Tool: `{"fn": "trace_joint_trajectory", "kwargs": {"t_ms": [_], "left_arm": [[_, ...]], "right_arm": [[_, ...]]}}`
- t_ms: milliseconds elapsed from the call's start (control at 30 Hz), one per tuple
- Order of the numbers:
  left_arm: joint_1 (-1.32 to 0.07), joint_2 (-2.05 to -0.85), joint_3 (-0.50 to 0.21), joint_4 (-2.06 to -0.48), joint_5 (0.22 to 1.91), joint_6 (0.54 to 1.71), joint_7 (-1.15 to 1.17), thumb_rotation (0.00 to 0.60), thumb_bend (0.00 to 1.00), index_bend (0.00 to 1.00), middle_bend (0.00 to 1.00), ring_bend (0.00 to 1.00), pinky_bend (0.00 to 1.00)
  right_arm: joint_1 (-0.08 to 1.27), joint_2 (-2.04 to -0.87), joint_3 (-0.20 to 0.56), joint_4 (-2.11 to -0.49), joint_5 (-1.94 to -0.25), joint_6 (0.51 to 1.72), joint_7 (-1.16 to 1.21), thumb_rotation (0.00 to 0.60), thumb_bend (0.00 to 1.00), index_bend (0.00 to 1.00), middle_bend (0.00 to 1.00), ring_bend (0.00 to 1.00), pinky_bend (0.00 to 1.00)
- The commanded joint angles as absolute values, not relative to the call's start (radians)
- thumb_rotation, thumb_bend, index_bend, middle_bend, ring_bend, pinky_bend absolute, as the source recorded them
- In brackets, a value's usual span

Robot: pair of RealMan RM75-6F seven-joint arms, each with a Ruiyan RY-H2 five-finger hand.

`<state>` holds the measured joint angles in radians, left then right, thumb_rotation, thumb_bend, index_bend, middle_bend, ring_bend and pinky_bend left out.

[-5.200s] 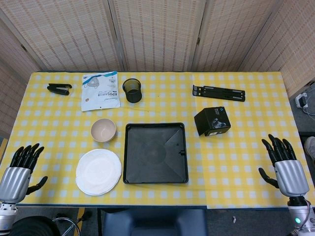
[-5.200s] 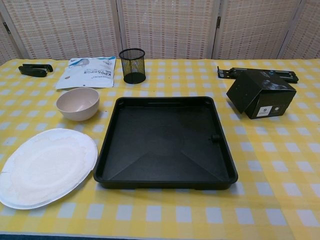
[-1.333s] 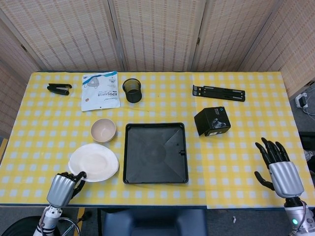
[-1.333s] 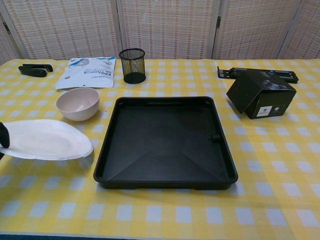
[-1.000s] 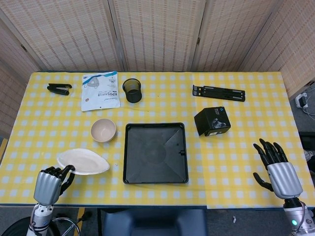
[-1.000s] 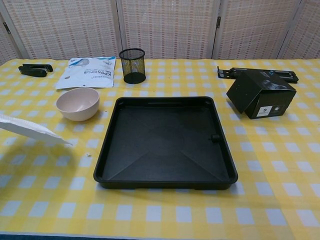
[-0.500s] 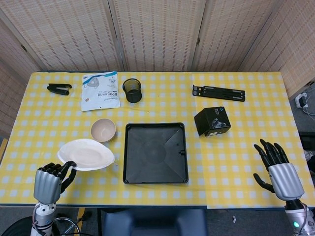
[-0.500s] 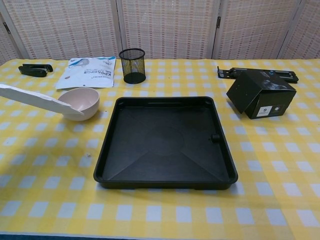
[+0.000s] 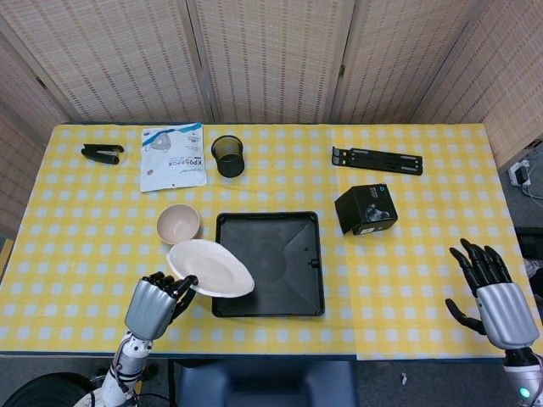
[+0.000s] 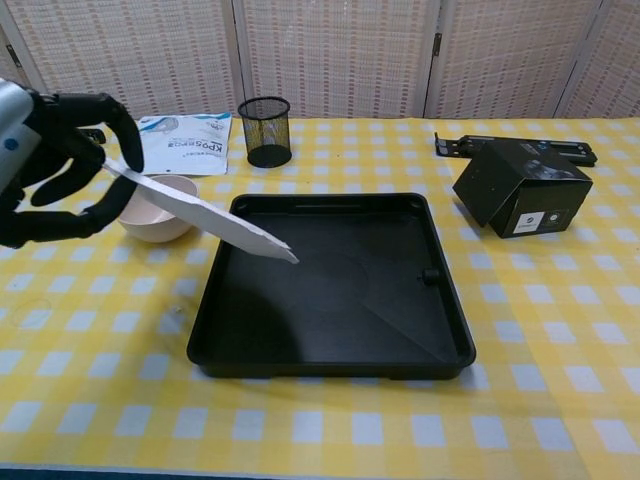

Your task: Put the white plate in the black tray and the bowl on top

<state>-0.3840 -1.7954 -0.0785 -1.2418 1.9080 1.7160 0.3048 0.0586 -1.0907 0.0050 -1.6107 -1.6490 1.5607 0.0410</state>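
While the left hand (image 9: 155,303) is pinching the white plate (image 9: 210,268) at its left rim, the plate is hanging tilted over the black tray's (image 9: 288,305) left edge at frame centre. The bowl (image 9: 178,224) is sitting just upper left of the tray. At lower right, the right hand (image 9: 496,297) is hovering with fingers spread, holding nothing.

White plate (image 9: 210,268) tilted over black tray's (image 9: 293,306) left edge, beige bowl (image 9: 178,224) beside tray

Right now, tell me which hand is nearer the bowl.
Left. The left hand holds the white plate just in front of the bowl; the right hand hangs open near the table's far right edge.
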Motion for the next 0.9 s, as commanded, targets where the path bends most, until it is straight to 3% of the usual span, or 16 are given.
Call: {"fn": "trace_joint_trajectory", "kwargs": {"t_ms": [33, 500, 900], "left_arm": [[-0.422, -1.831, -0.099, -1.237, 1.894, 1.672, 0.307, 0.600, 0.54, 0.61, 1.00, 1.00, 1.00], [-0.539, -2.019, -0.130, -1.019, 1.797, 1.506, 0.207, 0.600, 0.54, 0.61, 1.00, 1.00, 1.00], [-0.580, -2.093, -0.101, -0.869, 1.760, 1.453, 0.133, 0.600, 0.54, 0.62, 1.00, 1.00, 1.00]], "right_arm": [[0.057, -1.087, 0.008, -1.609, -1.643, 1.561, 0.048, 0.600, 0.34, 0.00, 0.00, 0.00, 0.00], [0.042, -1.058, 0.029, -1.594, -1.590, 1.571, 0.117, 0.600, 0.34, 0.00, 0.00, 0.00, 0.00], [0.014, -1.048, 0.041, -1.578, -1.554, 1.594, 0.140, 0.600, 0.34, 0.00, 0.00, 0.00, 0.00]]}}
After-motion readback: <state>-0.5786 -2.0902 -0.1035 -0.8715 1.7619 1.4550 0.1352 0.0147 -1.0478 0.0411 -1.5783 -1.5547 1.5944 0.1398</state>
